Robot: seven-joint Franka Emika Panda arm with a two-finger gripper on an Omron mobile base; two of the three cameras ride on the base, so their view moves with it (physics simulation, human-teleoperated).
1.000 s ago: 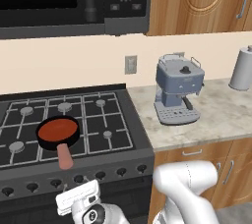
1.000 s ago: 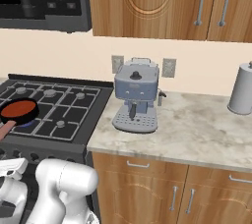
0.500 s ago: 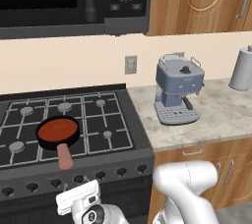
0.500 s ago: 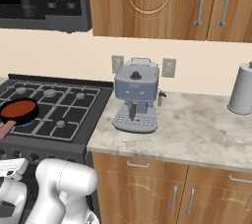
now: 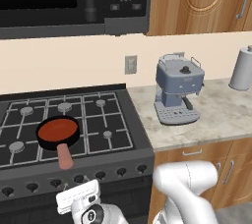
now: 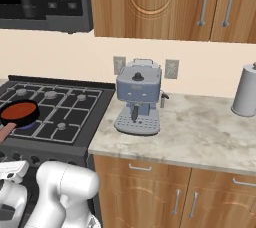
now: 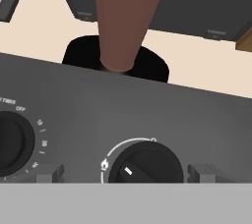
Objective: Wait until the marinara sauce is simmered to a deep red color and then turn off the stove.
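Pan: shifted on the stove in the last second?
No. The pan sits on the same front-middle burner of the stove, handle toward the knobs, as before.

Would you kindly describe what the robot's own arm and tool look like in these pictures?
The arm is glossy white, made of thick rounded segments like bent tubes, and its bulky elbow shows in the right base view too. Low in front of the stove, the white hand is a flat boxy block above a dark round joint bearing a small white circular mark. No cables show. The tool's tips are small dark grey blocks.
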